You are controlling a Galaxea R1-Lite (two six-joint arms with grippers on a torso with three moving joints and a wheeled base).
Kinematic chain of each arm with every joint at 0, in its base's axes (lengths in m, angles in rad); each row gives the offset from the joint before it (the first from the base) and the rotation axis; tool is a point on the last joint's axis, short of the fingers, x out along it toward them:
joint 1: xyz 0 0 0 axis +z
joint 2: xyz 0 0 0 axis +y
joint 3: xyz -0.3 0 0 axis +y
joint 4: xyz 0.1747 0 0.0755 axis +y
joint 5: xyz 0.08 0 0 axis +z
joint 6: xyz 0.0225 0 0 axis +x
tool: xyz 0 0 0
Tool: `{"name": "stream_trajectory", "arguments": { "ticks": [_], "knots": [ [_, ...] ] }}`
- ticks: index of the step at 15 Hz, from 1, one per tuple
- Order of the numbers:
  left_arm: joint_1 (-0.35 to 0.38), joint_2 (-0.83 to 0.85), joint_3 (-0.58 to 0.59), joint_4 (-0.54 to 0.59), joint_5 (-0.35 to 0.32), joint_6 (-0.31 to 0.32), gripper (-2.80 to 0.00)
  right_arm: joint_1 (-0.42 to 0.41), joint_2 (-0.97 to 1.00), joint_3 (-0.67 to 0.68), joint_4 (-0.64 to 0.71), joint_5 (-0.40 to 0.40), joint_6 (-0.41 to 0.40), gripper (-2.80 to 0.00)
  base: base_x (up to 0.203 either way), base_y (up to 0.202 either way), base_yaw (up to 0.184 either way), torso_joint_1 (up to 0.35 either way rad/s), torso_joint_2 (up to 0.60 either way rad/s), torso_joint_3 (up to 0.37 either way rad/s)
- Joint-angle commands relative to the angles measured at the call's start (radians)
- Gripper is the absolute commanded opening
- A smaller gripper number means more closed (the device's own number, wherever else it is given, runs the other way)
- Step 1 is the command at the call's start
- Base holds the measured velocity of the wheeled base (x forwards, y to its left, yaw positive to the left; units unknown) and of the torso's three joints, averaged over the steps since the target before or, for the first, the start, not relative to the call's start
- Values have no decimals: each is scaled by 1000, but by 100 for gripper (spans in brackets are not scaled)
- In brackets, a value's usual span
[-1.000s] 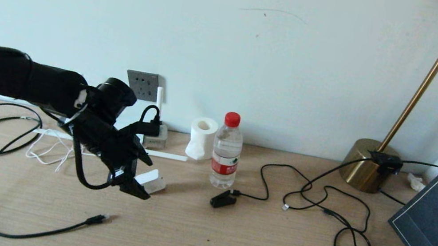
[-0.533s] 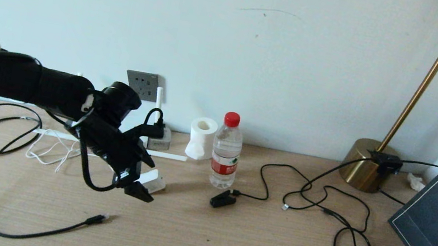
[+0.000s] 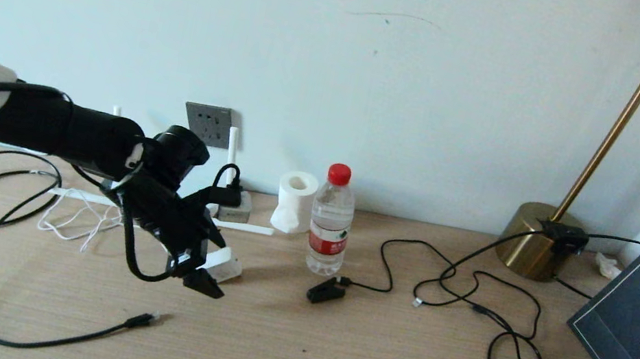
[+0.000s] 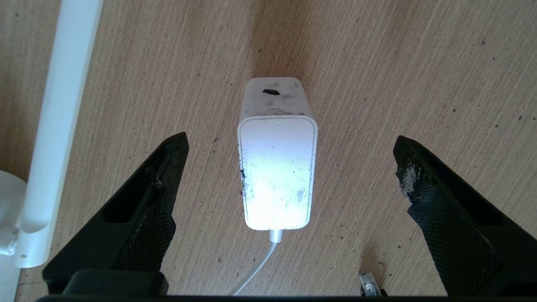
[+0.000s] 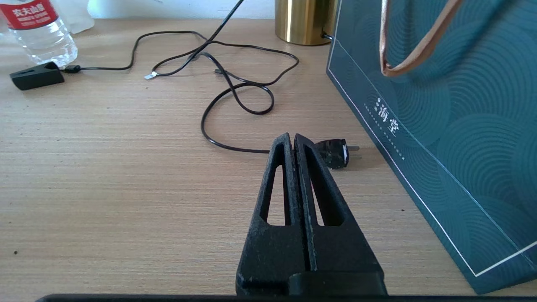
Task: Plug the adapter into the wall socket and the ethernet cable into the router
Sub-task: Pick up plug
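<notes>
On the left half of the desk, the left gripper [image 3: 198, 263] hangs just above the adapter [image 4: 277, 167], its fingers [image 4: 147, 197] spread wide to either side of the white block and touching nothing. The adapter lies flat on the wood, well below the wall socket [image 3: 208, 123] on the wall behind, with its thin white cord [image 4: 260, 268] leaving the end nearest the wrist. It looks like a light, rigid plastic shell with smooth, somewhat slippery faces; the two long flat sides facing the pads seem the best place to pinch, around mid-length, clear of the cord. The cord will likely drag a little and could twist the block as it lifts. Nearer the robot, the ethernet cable [image 3: 140, 320] lies loose and limp, its plug free. Far right, the right gripper [image 5: 293, 147] is parked, its fingers pressed together and holding nothing.
</notes>
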Motion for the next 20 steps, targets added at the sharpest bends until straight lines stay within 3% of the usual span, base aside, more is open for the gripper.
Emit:
{"name": "stream_trajectory", "arguments": {
  "ticks": [1, 15, 16, 20],
  "knots": [
    [0, 7, 0, 3, -2, 4, 0, 0, 0, 0, -1, -1, 0, -280, 0, 0, 0, 0, 0, 0],
    [0, 45, -55, 0, 9, 7, 0, 0, 0, 0, -1, -1, 0, -280, 0, 0, 0, 0, 0, 0],
    [0, 45, -55, 1, 18, 7, -280, -1, 0, 0, -1, -1, 0, -280, 0, 0, 0, 0, 0, 0],
    [0, 53, -55, 1, 30, 13, -280, 0, 0, 0, -1, -1, 0, -280, 0, 0, 0, 0, 0, 0]
  ]
}}
